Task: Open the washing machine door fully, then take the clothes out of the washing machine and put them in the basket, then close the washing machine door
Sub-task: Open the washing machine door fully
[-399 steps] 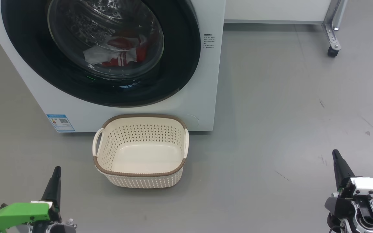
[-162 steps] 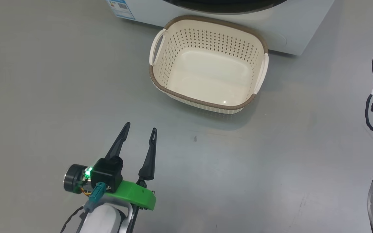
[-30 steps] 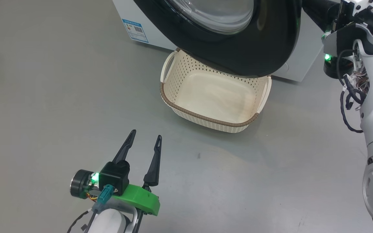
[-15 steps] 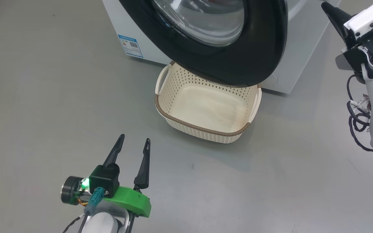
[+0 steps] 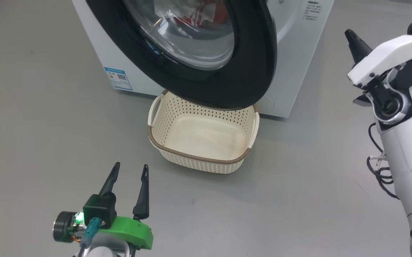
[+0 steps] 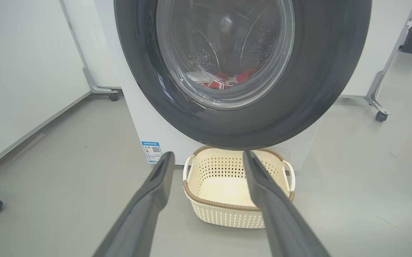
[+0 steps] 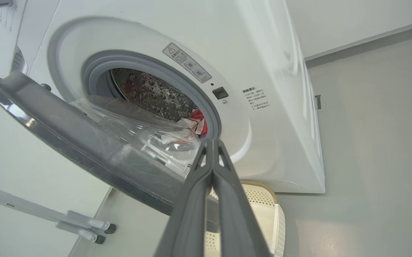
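- Here, one round door [image 5: 188,50]: wide glossy black rim, clear bulging glass in the middle; standing partly open from one white washer [image 5: 291,53], lower edge above the far rim of the basket [image 5: 198,159].
- Inside the steel drum [image 7: 148,92], seen through the glass: red clothes [image 5: 200,14] with white stripes plus a white piece, heaped; number of pieces impossible to tell.
- On the grey floor [image 5: 48,142], just before the washer: that one basket, cream, perforated, brown rim, two side handles [image 5: 153,111], bare bottom showing.
- One blue label [image 5: 119,77] low on the washer's front.
- Two hands: left hand [image 5: 131,166] raised well above the floor, fingers spread, holding nothing; right hand [image 7: 212,142] raised off to the washer's right, fingers pressed together, holding nothing.
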Controlling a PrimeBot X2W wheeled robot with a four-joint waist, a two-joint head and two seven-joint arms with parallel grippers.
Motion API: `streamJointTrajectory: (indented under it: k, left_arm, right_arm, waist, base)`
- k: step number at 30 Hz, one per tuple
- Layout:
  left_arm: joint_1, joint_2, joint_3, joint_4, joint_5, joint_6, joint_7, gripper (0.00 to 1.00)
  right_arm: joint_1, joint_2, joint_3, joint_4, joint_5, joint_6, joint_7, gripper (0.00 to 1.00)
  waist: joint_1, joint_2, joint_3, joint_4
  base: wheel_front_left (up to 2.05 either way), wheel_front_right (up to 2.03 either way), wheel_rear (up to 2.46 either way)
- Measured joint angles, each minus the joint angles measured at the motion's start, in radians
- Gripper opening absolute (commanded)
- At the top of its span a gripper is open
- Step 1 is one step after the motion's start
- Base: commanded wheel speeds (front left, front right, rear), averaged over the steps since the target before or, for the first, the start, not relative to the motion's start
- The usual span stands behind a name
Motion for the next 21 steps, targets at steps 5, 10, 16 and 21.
streamJointTrajectory:
  k: [5, 10, 16, 21]
  left_arm:
    - [0.026, 0.002, 0.038, -0.001, 0.002, 0.000, 0.000, 1.00]
    - [0.035, 0.002, 0.062, -0.007, 0.015, 0.000, 0.000, 1.00]
    - [0.051, 0.002, 0.090, -0.017, 0.029, 0.000, 0.000, 1.00]
    - [0.060, 0.002, 0.098, -0.037, 0.035, 0.000, 0.000, 1.00]
  right_arm:
    - [0.094, 0.000, 0.072, -0.081, -0.081, 0.000, -0.089, 0.00]
    - [0.207, -0.009, 0.143, -0.153, -0.160, 0.000, -0.174, 0.00]
    - [0.295, -0.031, 0.167, -0.194, -0.226, 0.000, -0.258, 0.00]
    - [0.389, -0.048, 0.175, -0.248, -0.289, -0.014, -0.355, 0.00]
  waist:
    - [0.0000, 0.0000, -0.027, -0.040]
    - [0.0000, 0.0000, -0.050, -0.077]
    - [0.0000, 0.0000, -0.067, -0.109]
    - [0.0000, 0.0000, -0.079, -0.140]
  base:
    - [0.00, 0.00, 0.00]
    - [0.00, 0.00, 0.00]
    - [0.00, 0.00, 0.00]
    - [0.00, 0.00, 0.00]
